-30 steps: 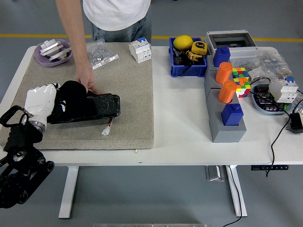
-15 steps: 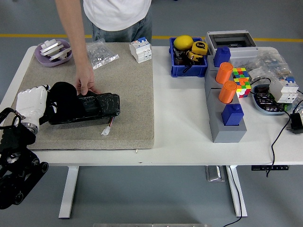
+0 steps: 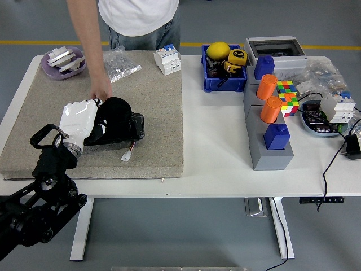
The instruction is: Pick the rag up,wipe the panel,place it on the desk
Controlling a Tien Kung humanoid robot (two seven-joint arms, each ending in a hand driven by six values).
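On the beige mat (image 3: pixel 152 113), the left hand (image 3: pixel 79 119) presses the black rag (image 3: pixel 115 110), fingers clamped, onto the left-right panel (image 3: pixel 121 132).

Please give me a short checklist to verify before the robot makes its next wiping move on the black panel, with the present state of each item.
1. Left hand holds the black rag: ok.
2. Rag rests on the black panel: ok.
3. Panel lies fully on the beige mat: ok.
4. Person's hand clear of the wiping path: not ok, it rests at the panel's far edge beside the rag.
5. White connector clear of the robot's hand: ok.
6. Panel surface clean: cannot tell.
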